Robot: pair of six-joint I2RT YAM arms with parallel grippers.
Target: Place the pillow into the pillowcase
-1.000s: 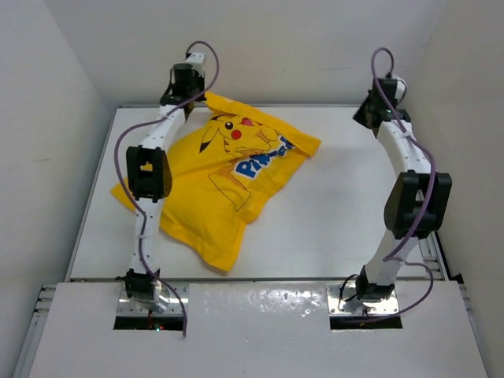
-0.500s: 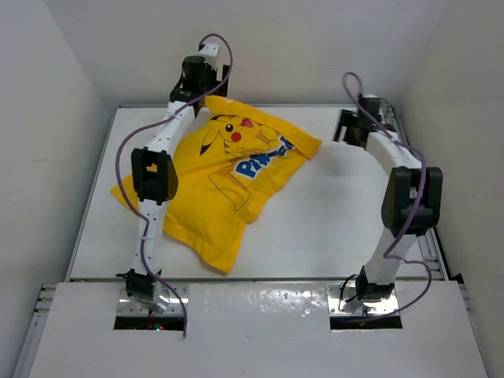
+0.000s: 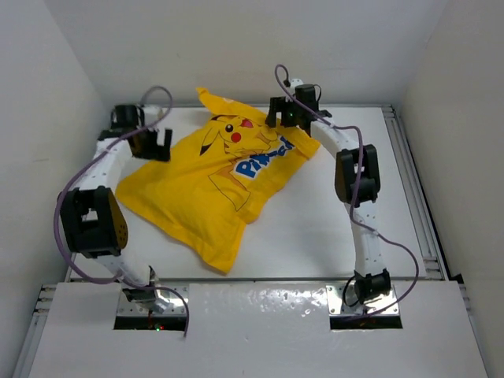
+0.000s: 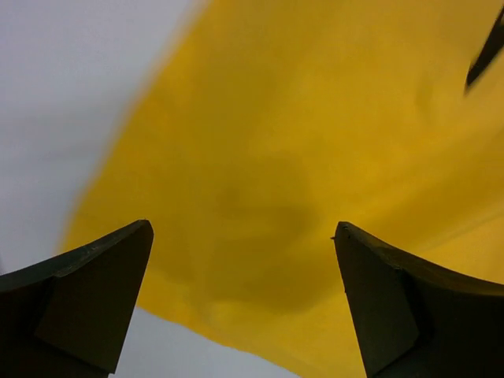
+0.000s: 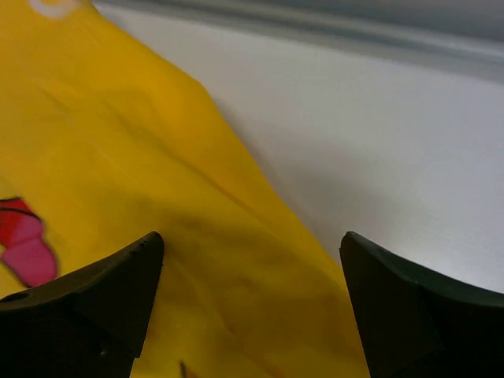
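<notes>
The yellow pillowcase (image 3: 213, 177) with its Pikachu print lies puffed up on the left half of the white table (image 3: 331, 224). No pillow shows in any view. My left gripper (image 3: 151, 143) hangs open over the pillowcase's left edge. In the left wrist view, yellow cloth (image 4: 315, 142) fills the gap between the left gripper's (image 4: 244, 236) fingers without touching them. My right gripper (image 3: 285, 120) is open over the far right corner. The right wrist view shows the right gripper (image 5: 252, 244) astride the cloth's edge (image 5: 118, 157), holding nothing.
Pale walls close in the table on the left, back and right. A metal rail (image 3: 417, 197) runs along the table's right edge. Bare white tabletop (image 5: 394, 157) lies right of the pillowcase. A far corner of the cloth (image 3: 206, 98) sticks up toward the back wall.
Both grippers have opened. The left arm swung from the far corner down to the pillowcase's left side. The right arm swung left from the back right corner to the pillowcase.
</notes>
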